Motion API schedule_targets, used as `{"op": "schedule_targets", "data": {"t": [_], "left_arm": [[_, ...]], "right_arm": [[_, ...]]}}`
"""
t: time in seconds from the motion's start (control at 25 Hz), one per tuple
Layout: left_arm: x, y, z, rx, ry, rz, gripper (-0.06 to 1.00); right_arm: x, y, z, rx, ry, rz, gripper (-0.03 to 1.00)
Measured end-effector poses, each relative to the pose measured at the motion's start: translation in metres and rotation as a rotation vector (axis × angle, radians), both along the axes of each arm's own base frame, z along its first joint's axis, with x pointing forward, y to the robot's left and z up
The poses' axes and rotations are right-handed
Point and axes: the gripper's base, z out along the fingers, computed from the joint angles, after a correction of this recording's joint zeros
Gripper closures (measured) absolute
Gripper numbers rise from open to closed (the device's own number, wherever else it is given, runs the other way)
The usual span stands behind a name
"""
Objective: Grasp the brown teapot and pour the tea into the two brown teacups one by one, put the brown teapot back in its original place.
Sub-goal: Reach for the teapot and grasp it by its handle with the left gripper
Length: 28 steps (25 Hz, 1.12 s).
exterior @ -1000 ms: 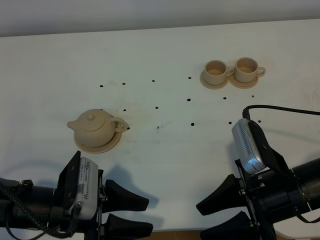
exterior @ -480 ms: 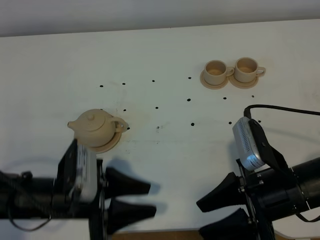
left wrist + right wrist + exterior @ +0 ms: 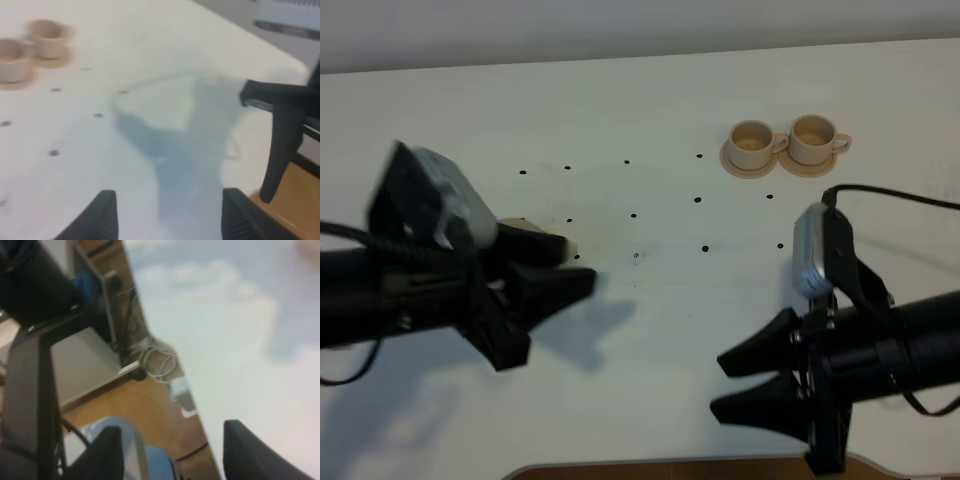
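Now the brown teapot [image 3: 525, 227] hides under the spread left gripper [image 3: 578, 263], spout unseen; left teacup [image 3: 752, 143] and right teacup [image 3: 812, 138] point handles rightward, contents unclear; right gripper [image 3: 718, 383] spread.

You see a white tabletop [image 3: 650, 90] speckled with a loose grid of small black dots. In the upper right of the high view, your teacups [image 3: 752, 143] are pale beige, and their saucers [image 3: 732, 161] are the same beige. At centre left, the visible sliver of teapot [image 3: 527, 228] is a matching beige-tan. The left end effector [image 3: 578, 264] and right end effector [image 3: 718, 384] are both matte black, with silver-grey camera housings [image 3: 812, 255]. A wood strip [image 3: 650, 472] along the bottom edge is orange-brown.
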Motion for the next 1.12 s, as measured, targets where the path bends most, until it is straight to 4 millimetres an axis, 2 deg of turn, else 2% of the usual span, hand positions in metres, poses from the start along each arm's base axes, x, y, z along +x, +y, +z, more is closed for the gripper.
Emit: {"op": "schedule_targets", "data": {"t": [0.24, 0.44, 0.56, 0.72, 0.84, 0.96, 1.12], "left_arm": [[-0.023, 0.023, 0.033, 0.075, 0.001, 0.17, 0.44], [-0.034, 0.041, 0.039, 0.143, -0.017, 0.313, 0.44], [-0.032, 0.048, 0.038, 0.16, -0.003, 0.406, 0.44], [-0.02, 0.054, 0.032, 0.2, 0.03, 0.517, 0.44], [-0.005, 0.055, 0.021, 0.236, 0.084, 0.591, 0.44], [0.013, 0.052, 0.004, 0.29, 0.137, 0.632, 0.44], [0.041, 0.043, -0.018, 0.352, 0.211, 0.634, 0.44]], "right_arm": [[0.013, 0.0, 0.007, -0.015, -0.024, -0.077, 0.5], [0.031, -0.008, 0.006, -0.108, -0.041, -0.26, 0.5], [0.041, -0.011, 0.019, -0.127, -0.038, -0.348, 0.5], [0.045, -0.014, 0.054, -0.133, -0.034, -0.41, 0.5], [0.041, -0.02, 0.08, -0.174, -0.014, -0.47, 0.5], [0.031, -0.03, 0.103, -0.222, 0.006, -0.538, 0.5], [0.009, -0.046, 0.116, -0.307, 0.081, -0.62, 0.51]]}}
